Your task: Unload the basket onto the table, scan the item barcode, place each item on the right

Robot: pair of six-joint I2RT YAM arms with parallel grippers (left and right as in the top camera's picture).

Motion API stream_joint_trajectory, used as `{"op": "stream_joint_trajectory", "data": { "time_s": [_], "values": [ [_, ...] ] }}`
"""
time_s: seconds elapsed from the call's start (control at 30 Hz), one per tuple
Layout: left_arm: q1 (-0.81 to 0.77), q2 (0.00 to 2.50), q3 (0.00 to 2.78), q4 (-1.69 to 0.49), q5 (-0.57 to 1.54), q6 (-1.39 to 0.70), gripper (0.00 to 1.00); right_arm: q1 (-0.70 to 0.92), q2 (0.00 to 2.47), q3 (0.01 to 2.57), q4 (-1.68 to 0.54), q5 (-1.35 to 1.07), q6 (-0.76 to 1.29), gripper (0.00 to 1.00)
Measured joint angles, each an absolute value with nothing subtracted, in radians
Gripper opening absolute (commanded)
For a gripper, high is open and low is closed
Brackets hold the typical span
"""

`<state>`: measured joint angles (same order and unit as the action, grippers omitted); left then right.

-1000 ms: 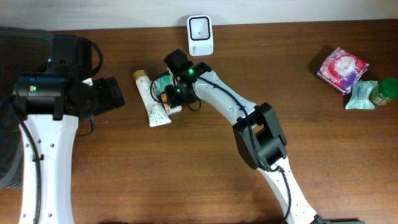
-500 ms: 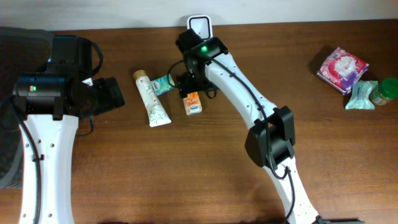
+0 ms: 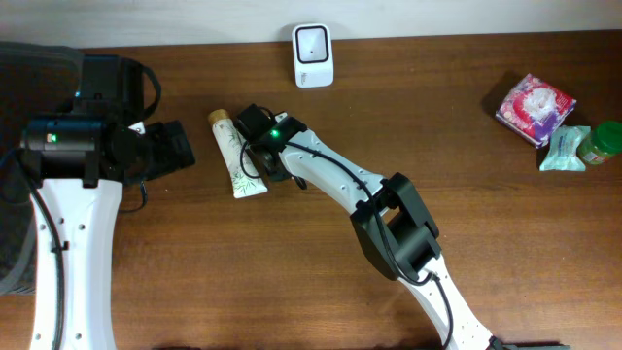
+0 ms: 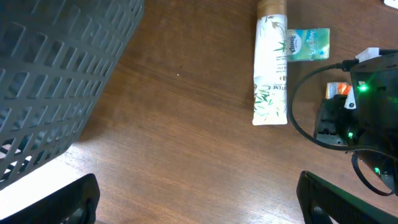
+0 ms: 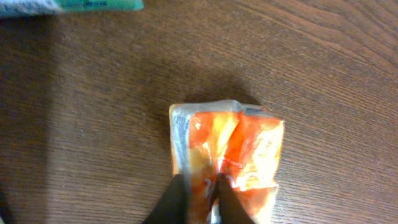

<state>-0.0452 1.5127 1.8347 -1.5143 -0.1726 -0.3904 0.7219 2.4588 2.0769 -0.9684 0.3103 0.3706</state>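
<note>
Orange and crinkled, the sachet point(image 5: 227, 146) lies flat on the wooden table point(image 3: 505, 243), just to the right of the bamboo-print tube point(image 3: 237, 156), level with the tube's crimped lower end. The right gripper point(image 5: 202, 200) is down on it. In the right wrist view its two dark fingers point(image 5: 177, 199) stand apart, with the sachet's near edge between them. From overhead the wrist and its cable cover the sachet almost wholly. In the left wrist view only a sliver of orange shows beside the black gripper body.

A teal packet point(image 4: 305, 45) lies up by the tube's capped end, touching or nearly touching the tube's side and apart from the sachet. The white scanner point(image 3: 313, 42) stands at the far edge of the table, beyond the tube and to its right, with bare wood between them.

Left of the tube the left gripper point(image 3: 175, 146) hovers with its jaws spread wide and nothing between them. Behind it is the dark mesh basket point(image 4: 56, 68). Well away to the tube's right, near the table's end, a pink packet point(image 3: 535, 105), a mint-green pack point(image 3: 562, 151) and a green jar point(image 3: 605, 142) sit clustered together.
</note>
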Motion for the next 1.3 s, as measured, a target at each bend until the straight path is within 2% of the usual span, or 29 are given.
{"op": "stream_joint_trajectory", "data": {
  "time_s": [0.13,0.2,0.27,0.33,0.37,0.47,0.53,0.6,0.7,0.73,0.77,0.8,0.83,0.93,0.97,1.03,1.13,1.17,1.2,1.27,1.3],
  "values": [
    [-0.045,1.513,1.835,-1.514,-0.173,-0.391,0.99,0.722,2.458,2.078,-0.975,0.311,0.371,0.04],
    [-0.045,1.513,1.835,-1.514,-0.173,-0.391,0.99,0.709,2.458,2.151,-1.129,0.257,0.363,0.04],
    [-0.045,1.513,1.835,-1.514,-0.173,-0.391,0.99,0.641,2.455,2.324,-1.248,0.031,0.288,0.04],
    [-0.045,1.513,1.835,-1.514,-0.173,-0.391,0.99,0.553,2.449,2.370,-1.283,-0.268,0.194,0.04],
    [-0.045,1.513,1.835,-1.514,-0.173,-0.390,0.99,0.489,2.449,2.353,-1.285,-0.447,0.146,0.04],
    [-0.045,1.513,1.835,-1.514,-0.173,-0.391,0.99,0.374,2.445,2.156,-1.176,-0.726,0.102,0.04],
    [-0.045,1.513,1.835,-1.513,-0.173,-0.391,0.99,0.348,2.442,1.967,-0.984,-0.867,0.110,0.04],
    [-0.045,1.513,1.835,-1.514,-0.173,-0.391,0.99,0.302,2.445,1.873,-0.928,-0.951,0.141,0.06],
    [-0.045,1.513,1.835,-1.514,-0.173,-0.391,0.99,0.172,2.445,1.852,-1.005,-0.869,0.163,0.54],
    [-0.045,1.513,1.835,-1.514,-0.173,-0.390,0.99,0.152,2.434,1.866,-1.021,-0.838,0.161,0.57],
    [-0.045,1.513,1.835,-1.515,-0.172,-0.391,0.99,0.146,2.437,1.907,-1.125,-0.795,0.157,0.62],
    [-0.045,1.513,1.835,-1.514,-0.173,-0.390,0.99,0.145,2.431,1.998,-1.226,-0.711,0.122,0.63],
    [-0.045,1.513,1.835,-1.514,-0.173,-0.391,0.99,0.146,2.427,2.039,-1.260,-0.686,0.105,0.63],
    [-0.045,1.513,1.835,-1.513,-0.173,-0.391,0.99,0.196,2.415,2.084,-1.257,-0.604,0.042,0.72],
    [-0.045,1.513,1.835,-1.514,-0.173,-0.391,0.99,0.240,2.415,2.069,-1.223,-0.549,0.036,0.72],
    [-0.045,1.513,1.835,-1.514,-0.173,-0.391,0.99,0.321,2.415,2.038,-1.172,-0.509,0.025,0.52],
    [-0.045,1.513,1.835,-1.514,-0.173,-0.390,0.99,0.352,2.415,2.002,-1.114,-0.522,0.022,0.52],
    [-0.045,1.513,1.835,-1.514,-0.173,-0.391,0.99,0.351,2.415,2.001,-1.108,-0.525,0.022,0.48],
    [-0.045,1.513,1.835,-1.514,-0.173,-0.391,0.99,0.351,2.415,2.001,-1.105,-0.527,0.022,0.38],
    [-0.045,1.513,1.835,-1.514,-0.173,-0.391,0.99,0.351,2.418,1.978,-1.071,-0.535,0.018,0.05],
    [-0.045,1.513,1.835,-1.514,-0.173,-0.390,0.99,0.351,2.422,1.950,-1.052,-0.543,0.026,0.04]
  ]
}}
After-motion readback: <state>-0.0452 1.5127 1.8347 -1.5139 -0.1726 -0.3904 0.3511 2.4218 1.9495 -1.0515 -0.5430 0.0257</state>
